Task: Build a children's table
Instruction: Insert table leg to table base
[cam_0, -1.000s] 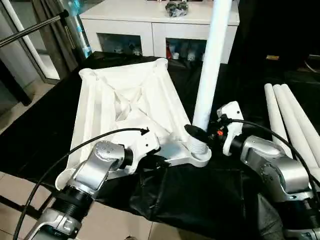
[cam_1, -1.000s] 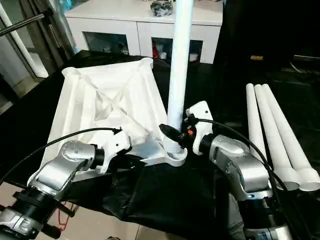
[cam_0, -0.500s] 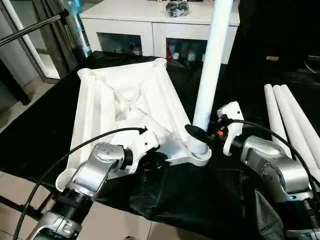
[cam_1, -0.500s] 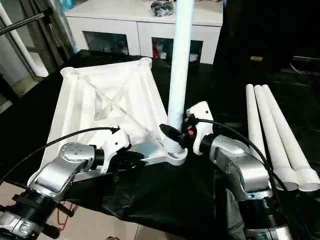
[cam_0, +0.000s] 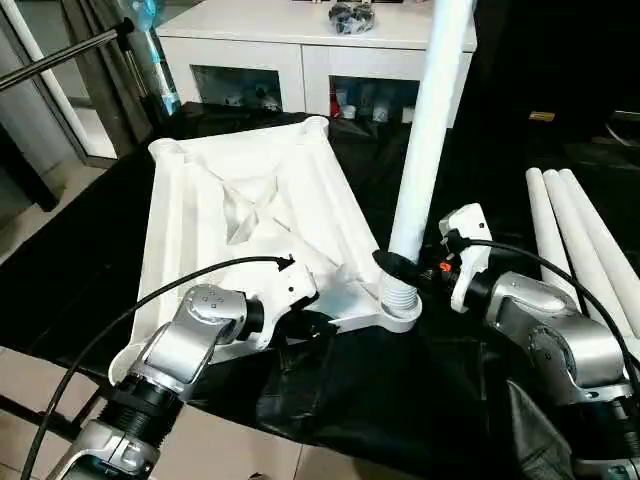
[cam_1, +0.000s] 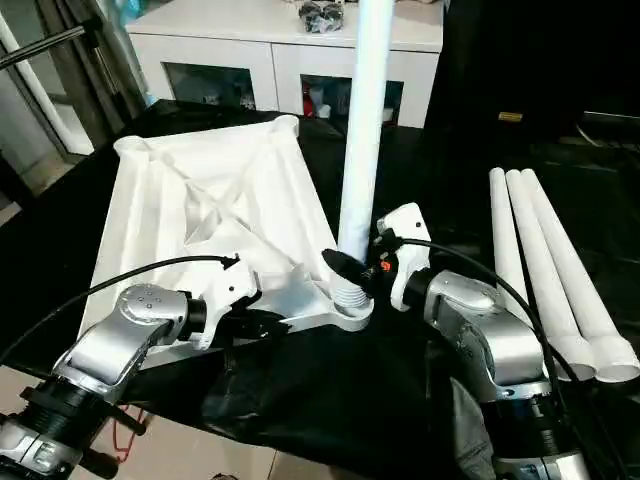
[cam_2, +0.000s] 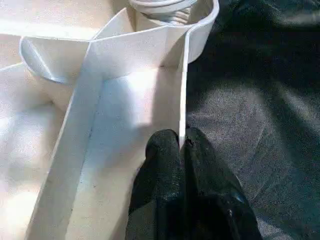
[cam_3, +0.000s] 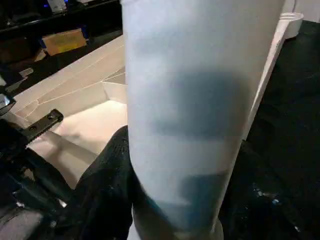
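Tabletop (cam_0: 250, 215) is lying underside up on the black cloth (cam_0: 400, 390), sockets facing up so you can seat legs from above. You are holding one leg (cam_0: 425, 130) upright in the near corner socket (cam_0: 398, 305), your right gripper (cam_0: 400, 268) closed around its base. You are pinching the near rim wall with the left gripper (cam_2: 182, 145), probably so the top doesn't slide. Three spare legs (cam_0: 580, 250) are waiting well to your right.

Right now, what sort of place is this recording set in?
Probably a room in a home or a staged one: a white cabinet with glass doors, tiled floor, and curtains.
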